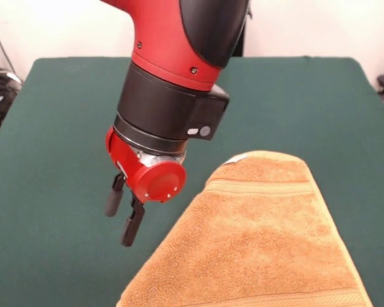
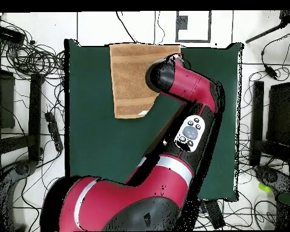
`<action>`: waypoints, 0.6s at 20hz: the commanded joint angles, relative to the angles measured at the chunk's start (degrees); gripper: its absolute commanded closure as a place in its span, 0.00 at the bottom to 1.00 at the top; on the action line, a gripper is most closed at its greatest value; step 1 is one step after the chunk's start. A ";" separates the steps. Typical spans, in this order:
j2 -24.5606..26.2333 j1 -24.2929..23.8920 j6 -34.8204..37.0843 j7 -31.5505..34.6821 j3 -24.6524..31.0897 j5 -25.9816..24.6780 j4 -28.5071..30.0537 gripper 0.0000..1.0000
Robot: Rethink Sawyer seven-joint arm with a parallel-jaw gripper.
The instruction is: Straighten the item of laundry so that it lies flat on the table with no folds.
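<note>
Gripper (image 1: 123, 217): you will find it left of centre in the front view, hanging from the red and black arm (image 1: 173, 70) above bare green cloth. Its two black fingers (image 1: 114, 196) point down and stand slightly apart, with nothing between them. It is just beside the towel's left edge and not touching it.

Table (image 1: 45, 192): dark green cloth, wide and plain, showing on both sides of the towel in the front view.

Towel (image 1: 262, 236): orange-tan terry, right of the gripper in the front view. It runs from a rounded far end near the picture's middle down to the bottom edge, widening as it comes. A flat woven stripe band (image 1: 259, 187) crosses it near the far end, and another crosses near the bottom edge. A small white tab (image 1: 235, 158) shows at the far end's left corner.

Overhead view: you see the towel (image 2: 132, 78) as a tall rectangle at the table's (image 2: 93, 139) upper edge, left of centre. Its lower right corner looks turned up, showing pale. The arm (image 2: 190, 96) covers its upper right part and hides the gripper.
</note>
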 commanded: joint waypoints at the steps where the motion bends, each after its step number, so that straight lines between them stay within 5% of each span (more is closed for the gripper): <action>1: -4.99 -5.41 13.59 -18.10 13.41 -7.68 -0.39 0.00; 9: -3.98 -7.94 18.25 -17.76 17.11 -13.33 -6.62 0.00; 12: -6.88 -10.32 21.93 -29.10 25.38 -16.31 -4.91 0.00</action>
